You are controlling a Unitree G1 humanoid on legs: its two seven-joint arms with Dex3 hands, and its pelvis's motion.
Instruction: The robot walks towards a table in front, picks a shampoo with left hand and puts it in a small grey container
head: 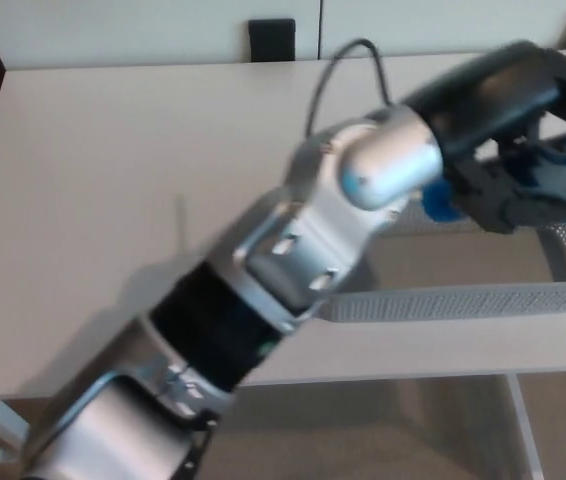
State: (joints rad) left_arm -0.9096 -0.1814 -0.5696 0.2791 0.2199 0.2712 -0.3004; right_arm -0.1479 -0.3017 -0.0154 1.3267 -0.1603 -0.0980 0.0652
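Hanging over the grey mesh container (463,301) at the tabletop's (113,180) front right edge, the left hand (528,170) has its fingers (511,205) curled around a blue item, which I take to be the shampoo bottle (441,200); a rounded blue end shows, poking out on the wrist side, and a pale, blue-patterned part beyond the fingers. The picture is blurred, so how firm that hold is cannot be read. The right hand does not show

The main risk, as I judge it, is the release point. The bottle's blue end sits near the container's back left wall rather than over its middle, so letting go here could drop it onto the rim and tip it out onto the tabletop. A partial grip on a smooth bottle could also let it slip early or twist as the fingers part. The silver forearm (293,260) crosses low over the container's near wall, and lowering further might nudge the light mesh container towards the tabletop's edge
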